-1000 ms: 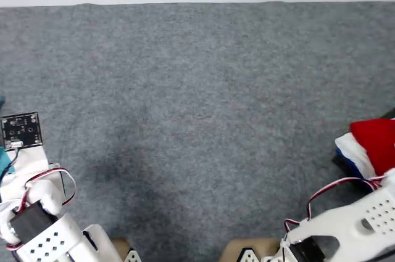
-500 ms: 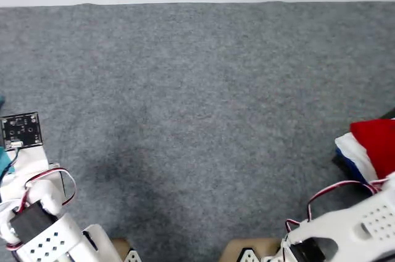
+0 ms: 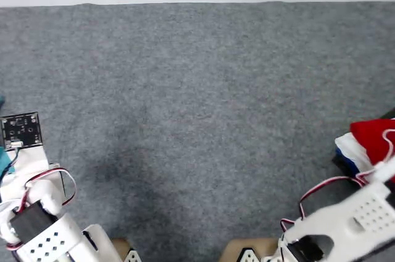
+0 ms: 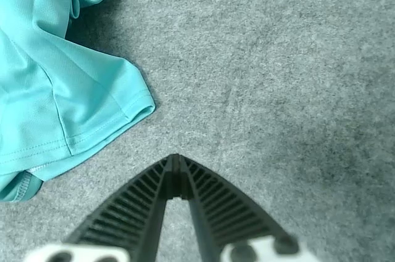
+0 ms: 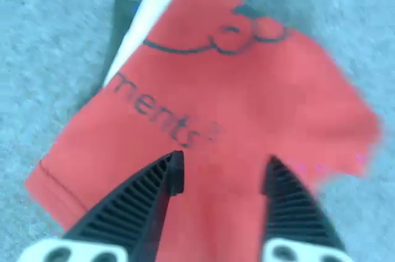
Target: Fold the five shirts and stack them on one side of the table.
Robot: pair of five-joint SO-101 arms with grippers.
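A folded red shirt [image 5: 210, 108] with dark print tops a stack at the table's right edge [image 3: 373, 139], over white [image 3: 352, 150], blue and dark layers. My right gripper [image 5: 222, 172] hangs open just above the red shirt, nothing between its fingers; its white arm [image 3: 345, 225] sits at the lower right of the high view. A crumpled teal shirt [image 4: 49, 83] lies unfolded on the grey felt. My left gripper [image 4: 179, 166] is shut, empty, its tips a short way from the teal shirt's hem. The left arm [image 3: 37, 212] sits at the lower left.
Grey felt [image 3: 197, 89] covers the whole table, with wide open room across the middle and back. A white wall runs behind the far edge. A small dark circuit board [image 3: 21, 129] sits on the left arm.
The right arm has risen and slightly left near the stack. The left arm has not moved.
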